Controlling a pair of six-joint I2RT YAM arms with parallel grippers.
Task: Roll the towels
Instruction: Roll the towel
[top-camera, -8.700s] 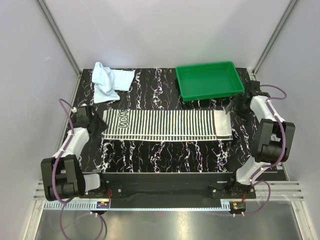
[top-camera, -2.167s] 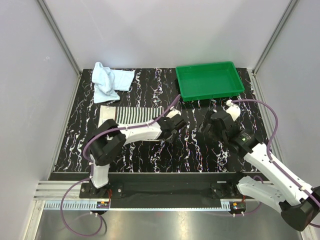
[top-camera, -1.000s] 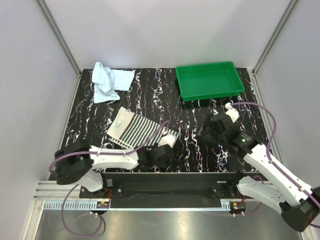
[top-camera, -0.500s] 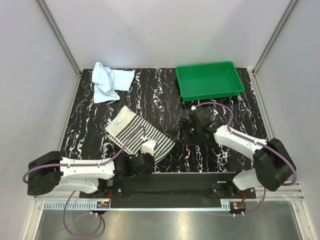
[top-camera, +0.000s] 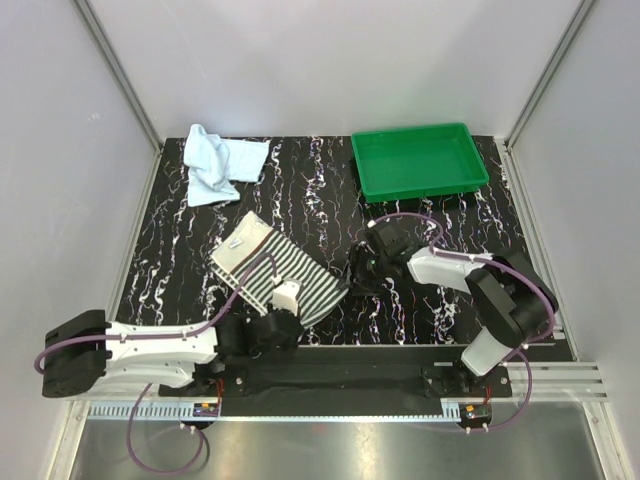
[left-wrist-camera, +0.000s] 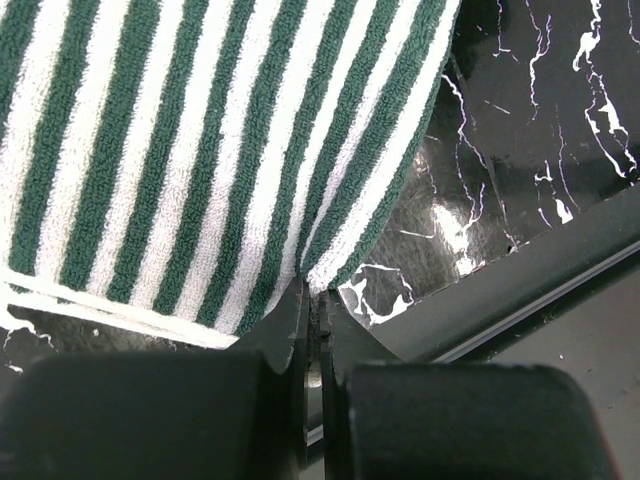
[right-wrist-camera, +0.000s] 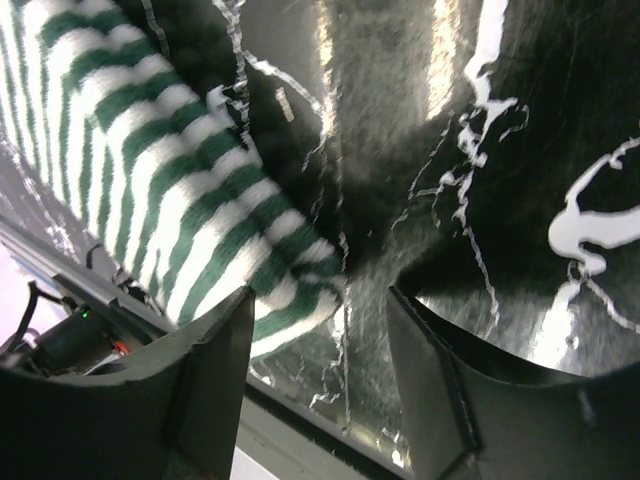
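Striped towel (top-camera: 285, 270) lies slantwise across the black marbled table (top-camera: 330, 190), running from left of middle down toward the near edge. The left claw (left-wrist-camera: 312, 300), low at the near edge, has its fingers pressed together on the towel's near hem, pinching a small fold of the green-and-white cloth. The right claw (right-wrist-camera: 320, 300) is at the towel's right-hand corner with its fingers spread wide. That corner lies in the gap between them, nearer one finger, and whether it touches cannot be told. The cloth is rumpled into ridges along its edge beyond the right claw. A pale blue towel (top-camera: 215, 165) sits crumpled in the far left corner, well apart from both arms. A green tray (top-camera: 412, 131) stands at the far right corner.
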